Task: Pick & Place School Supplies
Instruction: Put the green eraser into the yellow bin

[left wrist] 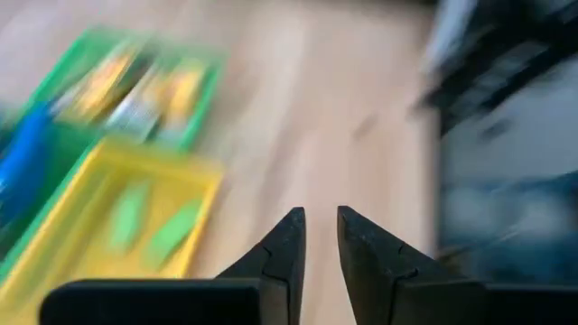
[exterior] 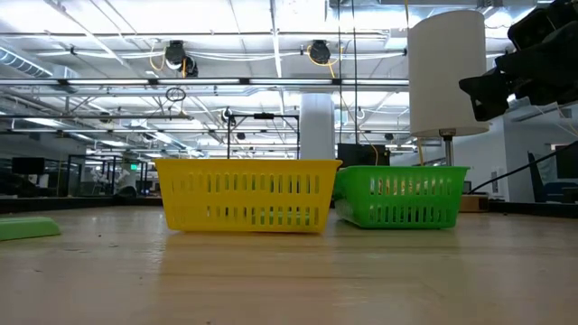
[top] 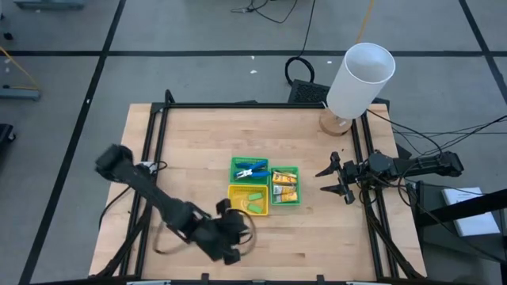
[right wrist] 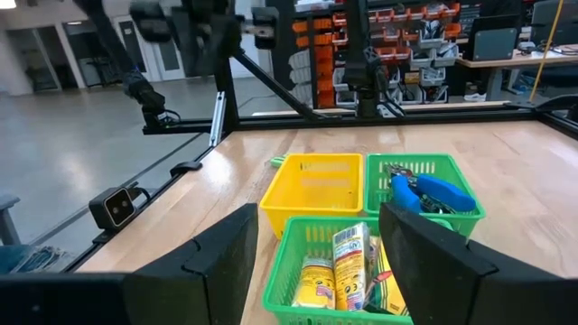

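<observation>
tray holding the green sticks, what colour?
Yellow tray; high view shows it best, sticks inside.

Light is even and bright across the pale wooden tabletop [top: 198,142] in the high view, with only soft, short shadows under the dark arms. In the low view, long ceiling strip lights along the top of the frame glare white, and the near wood at the bottom is out of focus. The left wrist view is heavily motion-smeared; the yellow slotted plastic tray [left wrist: 86,236] at lower left is streaked. The right wrist view is sharp.
</observation>
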### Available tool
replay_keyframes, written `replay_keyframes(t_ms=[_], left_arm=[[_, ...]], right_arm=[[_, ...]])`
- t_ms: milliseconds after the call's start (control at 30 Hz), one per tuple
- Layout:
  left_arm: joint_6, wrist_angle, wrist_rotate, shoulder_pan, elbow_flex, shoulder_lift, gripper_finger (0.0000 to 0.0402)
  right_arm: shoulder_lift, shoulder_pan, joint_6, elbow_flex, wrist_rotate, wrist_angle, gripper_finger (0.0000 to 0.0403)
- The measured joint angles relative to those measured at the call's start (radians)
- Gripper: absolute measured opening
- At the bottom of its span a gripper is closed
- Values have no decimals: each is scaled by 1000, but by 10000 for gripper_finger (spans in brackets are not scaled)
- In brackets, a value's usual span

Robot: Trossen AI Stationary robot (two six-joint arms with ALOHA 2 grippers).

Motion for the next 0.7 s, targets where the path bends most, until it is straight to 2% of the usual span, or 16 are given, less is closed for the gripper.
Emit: replay_keyframes(t_ms=[133, 200, 267, 367, 500, 600, 700], left_arm=[[-272, -555, 39, 4, 266, 175, 79], [-432, -742, 94, 2, 312, 247, 95], [-547, -846, 158, 0, 307, 292, 119], [-637, -904, 210, -15, 260, 321, 163], [-729, -872, 238, -37, 144, 318, 216], [-792, -812, 275, -50, 43, 277, 236], [-851, -720, 318, -50, -71, 234, 240]], right_arm=[[0, 0, 0, 0, 0, 1, 226], [0, 0, 0, 0, 0, 2, 226], [0, 0, 0, 0, 0, 0, 226], [1, 0, 0, 0, 0, 0, 226], [1, 0, 0, 0, 0, 0, 226], [1, 0, 0, 0, 0, 0, 226], [1, 0, 0, 0, 0, 0, 226]])
